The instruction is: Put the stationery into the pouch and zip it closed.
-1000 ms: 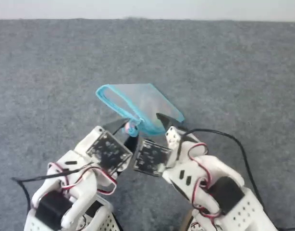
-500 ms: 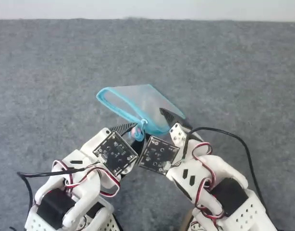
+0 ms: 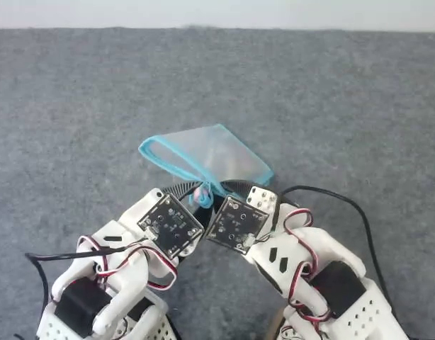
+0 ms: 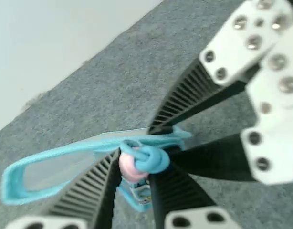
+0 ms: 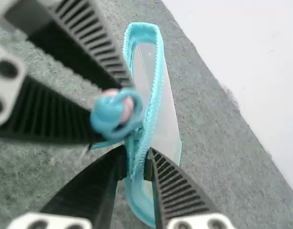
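teal pouch rim (image 5: 158,71): r hand (image 5: 136,158); pull (image 4: 145,158): l hand (image 4: 135,166)

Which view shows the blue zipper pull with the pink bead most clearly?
The left wrist view: the zipper pull appears close up, knot and bead distinct, between the left hand's fingers. The right wrist view shows it too, beside the pouch edge. In the high view it is a small knot between both arms.

A table (image 3: 76,92) covered in grey, carpet-like cloth is shown. A clear pouch (image 3: 217,152) edged in light blue is held up above it, stretched out just ahead of the jaws, with its near corner taken up between them.
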Controlling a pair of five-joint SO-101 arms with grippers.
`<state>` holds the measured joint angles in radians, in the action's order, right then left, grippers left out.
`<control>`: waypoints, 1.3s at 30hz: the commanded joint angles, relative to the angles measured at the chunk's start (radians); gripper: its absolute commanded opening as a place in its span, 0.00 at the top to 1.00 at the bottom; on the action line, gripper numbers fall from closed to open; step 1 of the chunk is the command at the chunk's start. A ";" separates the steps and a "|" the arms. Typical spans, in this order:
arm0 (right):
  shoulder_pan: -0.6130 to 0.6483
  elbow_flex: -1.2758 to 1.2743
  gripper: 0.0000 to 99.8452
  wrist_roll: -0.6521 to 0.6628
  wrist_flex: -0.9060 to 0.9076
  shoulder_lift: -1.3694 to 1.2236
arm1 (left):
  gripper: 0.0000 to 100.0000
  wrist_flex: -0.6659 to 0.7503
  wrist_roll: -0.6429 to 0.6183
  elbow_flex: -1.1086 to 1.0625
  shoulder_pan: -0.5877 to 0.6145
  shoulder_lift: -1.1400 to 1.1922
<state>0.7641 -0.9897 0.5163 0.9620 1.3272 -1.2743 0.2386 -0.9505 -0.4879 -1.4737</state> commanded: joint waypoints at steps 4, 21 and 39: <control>-0.050 0.066 0.99 0.003 0.035 0.012 | 0.99 0.239 -0.009 -0.119 0.353 -0.014; 0.016 0.018 0.86 -0.040 0.018 -0.085 | 0.99 0.201 -0.005 -0.102 0.275 -0.015; 0.108 0.021 0.71 -0.034 0.022 -0.010 | 0.99 -0.074 0.003 0.166 0.075 -0.011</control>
<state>0.8623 -0.9805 0.4856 1.0541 1.3579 -1.3433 0.2401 -0.8447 -0.4066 -1.4737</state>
